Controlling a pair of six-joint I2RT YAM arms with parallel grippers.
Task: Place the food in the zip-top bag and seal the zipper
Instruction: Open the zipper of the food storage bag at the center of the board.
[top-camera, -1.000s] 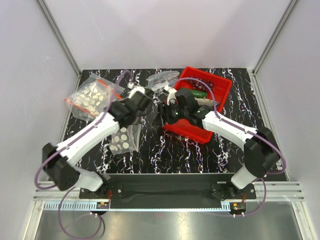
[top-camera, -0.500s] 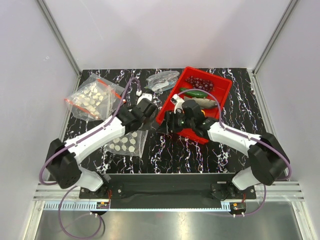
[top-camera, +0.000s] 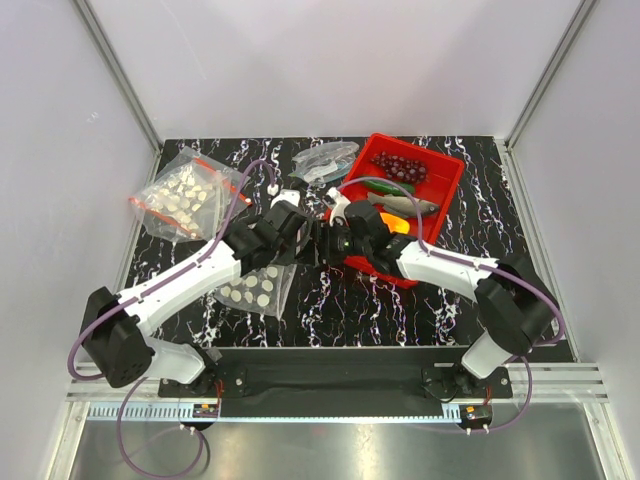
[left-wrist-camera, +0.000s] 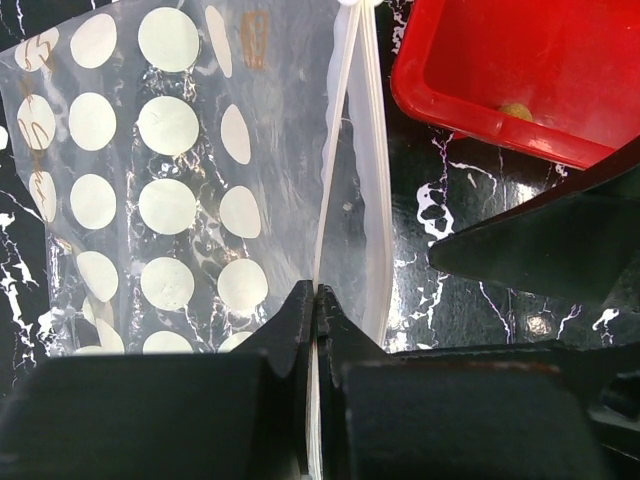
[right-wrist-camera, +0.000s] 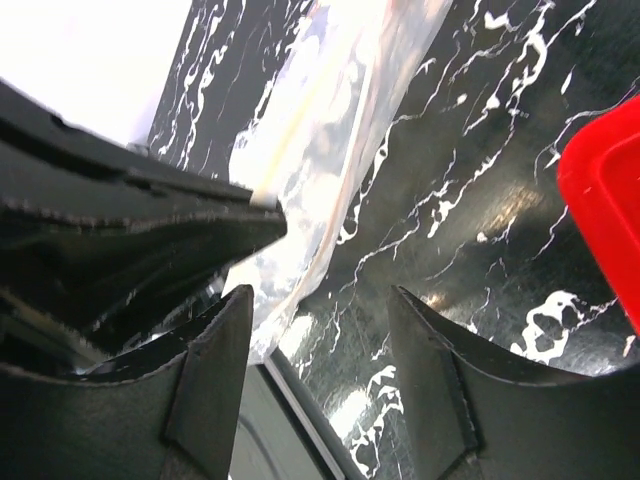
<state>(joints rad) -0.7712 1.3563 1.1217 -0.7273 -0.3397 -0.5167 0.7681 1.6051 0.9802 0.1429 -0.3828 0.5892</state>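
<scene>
Clear thin plastic bag w/ white round dots: smooth, crinkly, shiny. Red plastic tray: hard, smooth, glossy. Black tabletop w/ white marble veins: smooth, v. shiny, glare spots. Right gripper: black, matt, bit grainy, looks plastic.

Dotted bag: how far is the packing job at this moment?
Done: left gripper is shut on the mouth edge of the dotted bag. In hand: the open right gripper is near that edge, gripping nothing. Left: grapes, cucumber, fish and orange fruit lie in the red tray; all filling and sealing.
</scene>
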